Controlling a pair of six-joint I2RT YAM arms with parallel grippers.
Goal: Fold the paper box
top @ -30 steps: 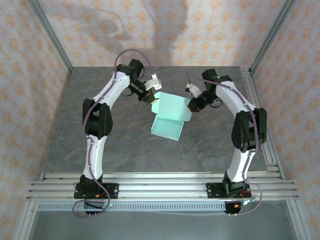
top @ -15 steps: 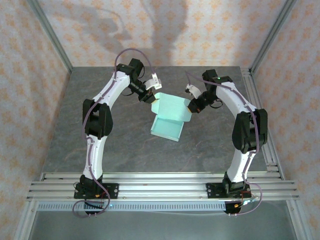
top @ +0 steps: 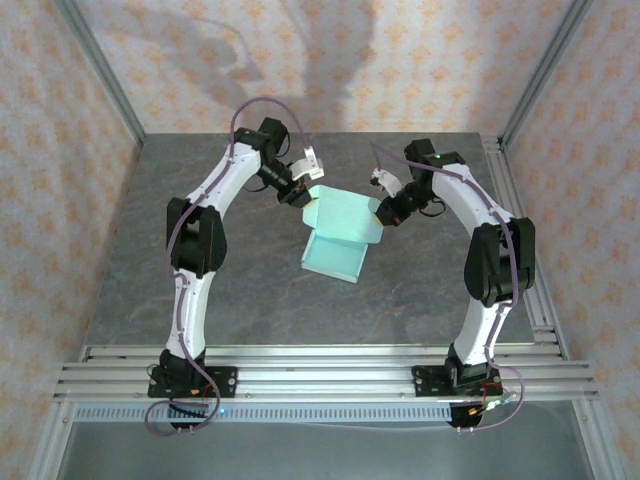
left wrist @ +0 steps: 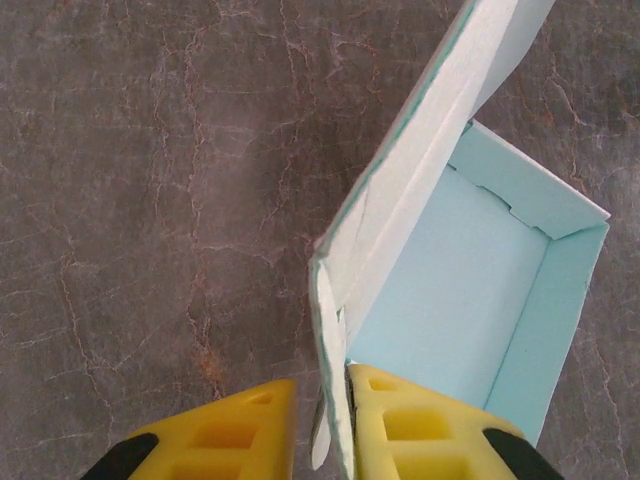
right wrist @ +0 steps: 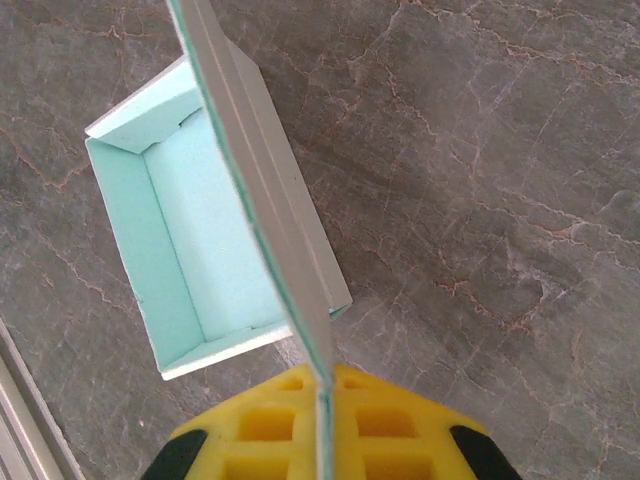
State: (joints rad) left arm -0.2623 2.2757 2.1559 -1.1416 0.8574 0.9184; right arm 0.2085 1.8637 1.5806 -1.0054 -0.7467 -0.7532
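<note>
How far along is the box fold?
Done: the paper box tray is formed, with its walls standing. In hand: the lid flap is raised upright, with the right fingers shut on one edge and the left fingers slightly apart around the opposite edge. Left: the lid is not yet folded down over the tray and tucked in.

Left arm [top: 213,192], right arm [top: 472,200] arched inward; left gripper [left wrist: 320,388] seemingly ajar, right gripper [right wrist: 322,385] clamped.

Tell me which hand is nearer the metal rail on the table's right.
Right. The right hand, shut on the paper box lid, is left of the rail; the left hand is beyond the box, farther left.
</note>
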